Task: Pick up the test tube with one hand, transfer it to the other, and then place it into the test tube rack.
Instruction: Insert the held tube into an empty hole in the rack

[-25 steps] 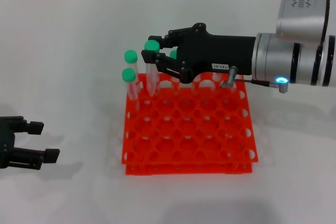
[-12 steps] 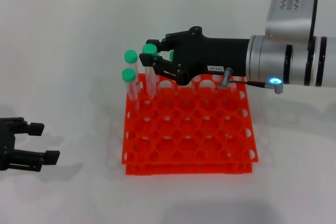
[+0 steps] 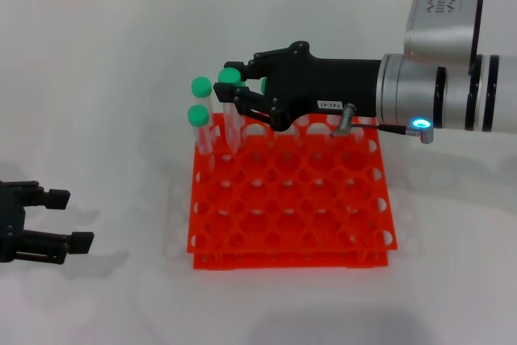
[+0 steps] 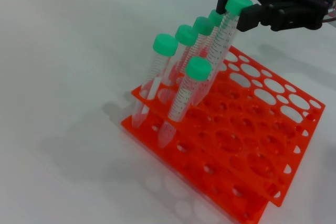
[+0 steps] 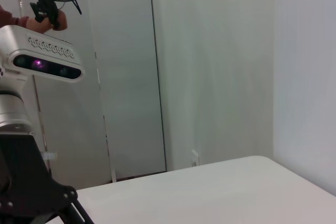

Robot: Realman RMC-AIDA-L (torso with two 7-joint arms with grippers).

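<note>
Test tube (image 3: 232,103), green-capped, leans at a hole in the second row from the back of the test tube rack (image 3: 291,199), its lower end already down among the holes while the right gripper (image 3: 236,86) holds it near the cap with its fingers clenched on the tube. By the look of it, the pick-up and the hand-over are done and the placing is nearly done too; what seems left is to straighten the tube, lower it into its hole and then let it go. The left gripper (image 3: 56,220) hangs above the white surface (image 3: 105,62) well to the left of the rack, its fingers released and holding nothing. Other green-capped tubes (image 4: 181,61) stand close by in the same back corner of the rack, just beside the held tube, and the left wrist view shows their caps crowded near the right gripper's fingers. That crowding is the main hazard: opening or withdrawing carelessly could knock a neighbour or drag the tilted tube. Most of the rack's front and right-hand holes are unoccupied.
</note>
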